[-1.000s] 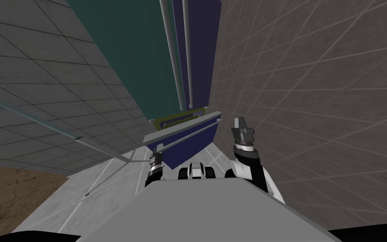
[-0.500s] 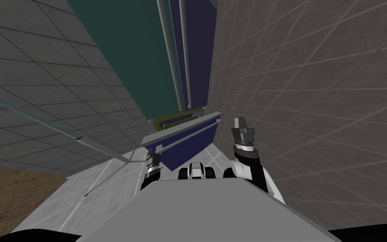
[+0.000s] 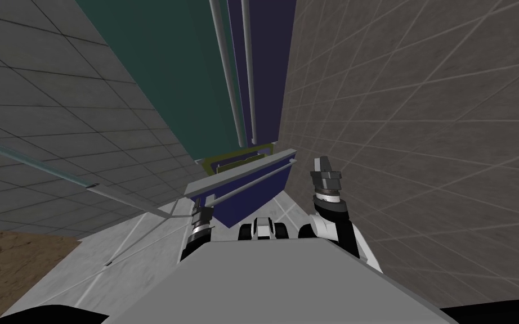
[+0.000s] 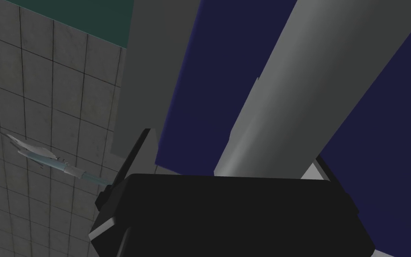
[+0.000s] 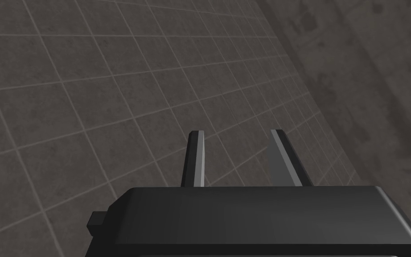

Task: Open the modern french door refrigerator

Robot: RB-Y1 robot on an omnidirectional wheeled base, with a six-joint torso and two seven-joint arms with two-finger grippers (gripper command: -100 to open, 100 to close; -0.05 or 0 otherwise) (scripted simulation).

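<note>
The refrigerator (image 3: 162, 73) stands straight ahead of me at twelve o'clock. Its left door is teal and its right door (image 3: 267, 67) is dark navy. Two thin grey upright handles (image 3: 226, 73) run side by side along the seam between the doors.

Below the doors, a navy drawer (image 3: 253, 198) with a grey top edge stands out from the refrigerator's front, toward me. A yellow-green frame (image 3: 210, 163) shows in the gap behind it. A grey handle bar (image 4: 280, 84) runs across the drawer front.

My left claw (image 3: 198, 209) sits at about eleven o'clock, at the left end of that bar. In the left wrist view the bar rises from between the two fingers, so this claw is open around the handle bar, with the navy drawer face just behind it.

My right claw (image 5: 236, 132) is raised at about one o'clock, just beside the drawer's right end and apart from it. Its fingers are parted and hold nothing. It faces the grey tiled wall (image 3: 421, 112) that runs along the three o'clock side.

Another grey tiled wall (image 3: 39, 101) stands at nine o'clock, with a pale slanting strip (image 3: 39, 164) across it. Pale floor (image 3: 129, 247) lies below the drawer, and a brown patch (image 3: 5, 264) shows at about eight o'clock.
</note>
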